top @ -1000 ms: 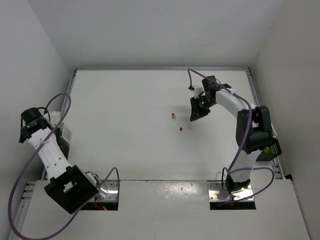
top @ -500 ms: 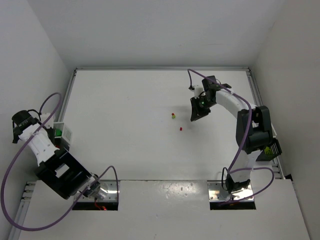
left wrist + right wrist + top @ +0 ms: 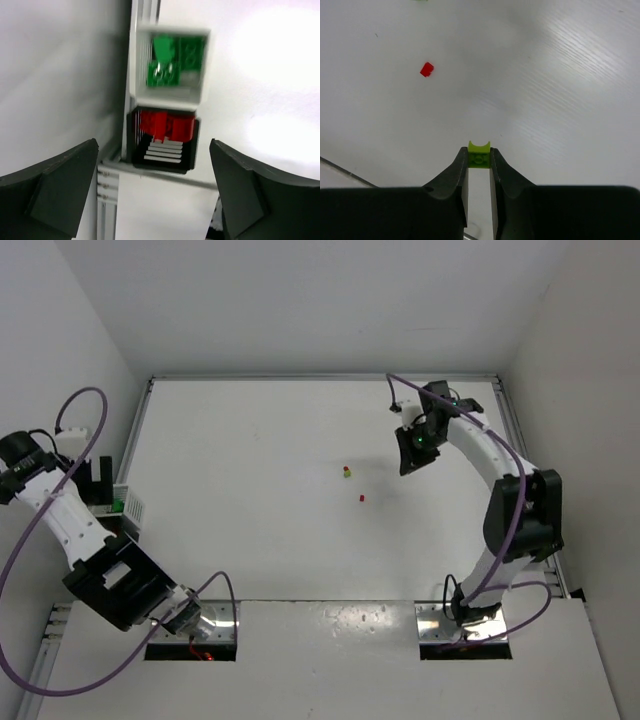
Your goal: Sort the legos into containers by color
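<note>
Left wrist view looks down on two small containers set end to end against the rail (image 3: 145,12) at the table's side. The white bin (image 3: 167,98) holds several green legos (image 3: 172,62), their studs facing up; the picture is blurred, so their number is unclear. Touching that white bin on its near side is a second bin (image 3: 161,154), whose walls look dark in this view. It holds red legos (image 3: 165,126) piled at the end nearest the white bin, with ribbed floor showing bare in front of them. The left gripper (image 3: 153,143) hangs above the pair with its fingers spread wide and nothing between them.

From the top external view the white bin (image 3: 130,508) sits at the left edge of the table (image 3: 250,440). Well away from it to the right lie a small stack (image 3: 346,472) of red and lime and, just beyond, a lone red brick (image 3: 361,498). Farther still from the white bin, the right gripper (image 3: 479,165) is clamped on a lime brick (image 3: 479,156) at its fingertips, studs toward the camera, above the table.
</note>
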You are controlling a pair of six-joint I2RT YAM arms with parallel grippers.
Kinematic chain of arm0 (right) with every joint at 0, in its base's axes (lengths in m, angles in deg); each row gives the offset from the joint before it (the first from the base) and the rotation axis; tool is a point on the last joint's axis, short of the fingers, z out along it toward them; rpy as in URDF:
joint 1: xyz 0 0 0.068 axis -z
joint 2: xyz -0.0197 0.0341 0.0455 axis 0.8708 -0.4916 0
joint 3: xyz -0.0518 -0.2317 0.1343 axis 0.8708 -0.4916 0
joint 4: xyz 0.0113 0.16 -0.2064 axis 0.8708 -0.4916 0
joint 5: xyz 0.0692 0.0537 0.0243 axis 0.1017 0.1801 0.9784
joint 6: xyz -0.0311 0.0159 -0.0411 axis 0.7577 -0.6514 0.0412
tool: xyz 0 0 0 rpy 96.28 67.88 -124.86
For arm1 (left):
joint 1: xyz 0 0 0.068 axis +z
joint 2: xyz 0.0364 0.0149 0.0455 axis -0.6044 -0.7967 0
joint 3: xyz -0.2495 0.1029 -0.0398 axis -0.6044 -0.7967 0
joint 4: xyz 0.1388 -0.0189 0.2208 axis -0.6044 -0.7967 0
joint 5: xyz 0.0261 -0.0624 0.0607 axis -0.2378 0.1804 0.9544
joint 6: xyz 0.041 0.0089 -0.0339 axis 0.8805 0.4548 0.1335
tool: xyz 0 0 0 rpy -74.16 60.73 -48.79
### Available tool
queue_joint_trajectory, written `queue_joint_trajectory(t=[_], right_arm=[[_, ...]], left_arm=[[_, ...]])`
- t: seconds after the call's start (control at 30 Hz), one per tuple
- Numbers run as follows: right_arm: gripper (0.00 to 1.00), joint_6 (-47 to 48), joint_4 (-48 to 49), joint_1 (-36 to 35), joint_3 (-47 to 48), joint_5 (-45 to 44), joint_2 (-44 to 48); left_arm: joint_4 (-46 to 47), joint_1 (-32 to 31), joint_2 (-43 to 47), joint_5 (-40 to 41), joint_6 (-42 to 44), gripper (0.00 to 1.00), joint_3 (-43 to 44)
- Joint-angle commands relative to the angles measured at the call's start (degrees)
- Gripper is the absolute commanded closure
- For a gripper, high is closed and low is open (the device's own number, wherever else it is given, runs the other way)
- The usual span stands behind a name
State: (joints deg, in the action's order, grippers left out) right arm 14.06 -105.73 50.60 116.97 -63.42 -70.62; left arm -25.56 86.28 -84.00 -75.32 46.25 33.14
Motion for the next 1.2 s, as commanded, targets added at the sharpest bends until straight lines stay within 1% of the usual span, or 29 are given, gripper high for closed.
queue_joint_trajectory(t=[0.0,0.03,0.07,0.1,0.17,0.2,0.23,0.27,0.3,0.33,0.4,0.43,0.5,0.53,0.57,0.6,0.67,0.7,0.73,0.77,0.8,0.83,0.9,0.93,1.07,1.17], right_arm=[[0.97,4.0,-4.8,2.2,1.0,-5.6,7.9],[0.97,4.0,-5.9,3.0,1.7,-6.1,8.5],[0.97,4.8,-6.7,4.7,1.7,-7.2,9.3],[0.97,5.5,-7.9,5.7,1.7,-7.7,10.1],[0.97,6.9,-9.0,7.5,1.7,-9.7,12.6],[0.97,7.4,-10.1,9.4,1.7,-10.3,13.4],[0.97,7.4,-10.6,10.5,1.7,-11.6,14.8],[0.97,8.9,-10.6,11.4,0.9,-12.4,15.6],[0.97,9.4,-11.1,13.8,0.9,-13.4,16.4],[0.97,9.9,-11.1,15.0,0.2,-15.2,17.2],[0.97,11.9,-11.8,18.9,-1.2,-17.1,19.6],[0.97,12.5,-12.6,20.1,-1.2,-18.7,20.3],[0.97,14.1,-13.4,24.0,-2.6,-20.4,22.4],[0.97,14.9,-14.4,25.3,-2.6,-21.0,23.1],[0.97,15.6,-14.4,26.7,-3.5,-21.8,23.8],[0.97,17.0,-14.4,29.4,-4.9,-21.8,24.6],[0.99,18.6,-14.4,32.2,-6.5,-22.5,27.3],[0.99,20.2,-14.4,33.6,-8.2,-23.1,28.1],[0.99,20.9,-14.4,36.6,-8.9,-23.1,28.7],[0.99,21.8,-14.4,38.1,-9.8,-22.6,29.5],[0.99,23.4,-14.4,39.5,-9.8,-22.0,29.5],[0.99,24.3,-14.4,42.4,-10.6,-22.0,30.1],[0.99,25.9,-14.4,45.1,-10.6,-21.4,30.1],[0.99,27.6,-14.4,48.1,-11.1,-20.7,30.1],[0.99,30.4,-16.0,53.6,-10.6,-17.4,27.9],[0.99,31.6,-16.0,55.9,-11.4,-14.9,26.6]], left_arm=[[-2.2,-5.3,3.3,-8.8,-4.3,0.00,7.9],[-4.0,-7.5,4.0,-11.0,-4.8,0.00,9.4],[-4.0,-10.2,4.1,-11.1,-5.4,0.00,10.6],[-4.0,-17.5,4.6,-10.3,-6.6,0.00,12.8],[-3.4,-25.2,3.8,-7.6,-11.6,0.00,14.8],[-2.7,-32.6,3.0,-6.9,-13.7,0.00,16.3],[-2.7,-36.4,0.6,-6.3,-17.6,0.00,17.0],[-2.1,-40.0,-0.6,-6.3,-19.7,0.00,17.6],[-2.1,-47.1,-2.1,-6.3,-21.3,0.00,18.2],[-0.6,-50.6,-4.3,-7.2,-23.9,0.00,18.8],[2.1,-57.8,-5.7,-6.0,-26.4,0.00,18.8],[4.4,-63.8,-6.2,-5.4,-27.3,0.00,18.3],[4.4,-69.7,-9.5,-2.6,-26.2,0.00,19.3],[4.4,-70.8,-10.4,-2.6,-25.6,0.00,19.3],[5.3,-71.6,-10.5,-4.6,-24.9,0.00,18.6],[6.5,-72.5,-10.5,-5.6,-24.9,0.00,17.2],[8.4,-76.7,-9.7,-6.1,-24.9,0.00,13.9],[10.7,-78.3,-9.1,-4.1,-24.9,0.00,13.2],[12.3,-81.2,-8.5,-1.8,-29.1,0.00,11.9],[16.0,-82.3,-8.5,2.4,-31.3,0.00,10.9],[18.1,-83.2,-7.5,3.4,-32.9,0.00,9.7],[19.2,-85.1,-7.5,4.2,-33.6,0.00,8.9],[20.7,-87.2,-7.5,6.4,-33.6,0.00,8.9],[20.7,-88.7,-8.0,6.4,-33.6,0.00,8.9],[21.3,-89.4,-11.1,5.1,-34.2,0.00,11.3],[20.7,-89.4,-12.7,-0.4,-30.0,0.00,12.0]])
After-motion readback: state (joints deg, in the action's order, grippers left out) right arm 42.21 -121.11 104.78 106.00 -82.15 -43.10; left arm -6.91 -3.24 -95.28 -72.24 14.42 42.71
